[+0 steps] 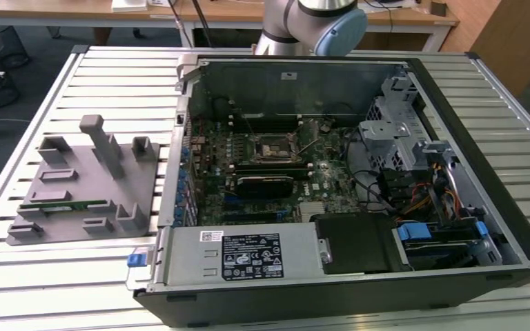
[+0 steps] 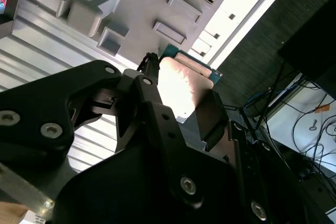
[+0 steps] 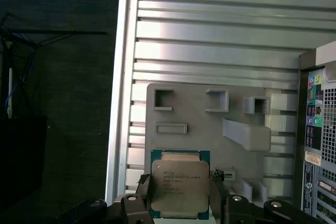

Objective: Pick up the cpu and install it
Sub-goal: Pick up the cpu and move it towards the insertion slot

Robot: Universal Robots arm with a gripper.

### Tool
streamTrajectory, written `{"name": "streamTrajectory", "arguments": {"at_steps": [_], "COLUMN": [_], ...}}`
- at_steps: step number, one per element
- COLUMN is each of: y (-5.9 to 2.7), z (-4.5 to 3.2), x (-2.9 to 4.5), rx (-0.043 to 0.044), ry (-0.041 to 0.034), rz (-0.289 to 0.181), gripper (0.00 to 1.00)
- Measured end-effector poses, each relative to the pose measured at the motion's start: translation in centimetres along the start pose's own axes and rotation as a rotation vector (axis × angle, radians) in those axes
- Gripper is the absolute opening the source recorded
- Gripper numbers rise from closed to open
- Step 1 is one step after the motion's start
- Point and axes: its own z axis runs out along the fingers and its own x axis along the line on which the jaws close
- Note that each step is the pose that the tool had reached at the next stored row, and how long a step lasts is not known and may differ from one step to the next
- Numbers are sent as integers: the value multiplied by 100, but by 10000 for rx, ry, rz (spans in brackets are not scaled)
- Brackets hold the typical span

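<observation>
My gripper point(image 3: 180, 195) is shut on the cpu point(image 3: 180, 184), a flat square chip with a silver metal top and a green rim. One black finger presses on each of two opposite sides. In the second wrist view the cpu point(image 2: 185, 85) sits edge-on between the gripper point(image 2: 184, 100) fingers. I hold it in the air, well above the grey fixture plate point(image 3: 199, 95) on the slatted table. The exterior view has the open computer case point(image 1: 339, 179), with the square socket point(image 1: 275, 147) on its motherboard. The arm's base point(image 1: 311, 24) stands behind the case.
On the exterior view's left, the grey fixture plate point(image 1: 72, 207) has raised blocks and carries a thin green memory stick point(image 1: 63, 205). Drive cages and cable bundles point(image 1: 421, 193) fill the case's side on the exterior view's right. The table edge point(image 3: 119, 77) drops to dark floor.
</observation>
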Motion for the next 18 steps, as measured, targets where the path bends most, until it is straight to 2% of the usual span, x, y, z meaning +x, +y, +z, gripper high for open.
{"name": "streamTrajectory", "arguments": {"at_steps": [18], "y": [-7], "z": [15], "x": [-138], "rx": [0], "ry": [1], "rz": [0], "gripper": [53]}}
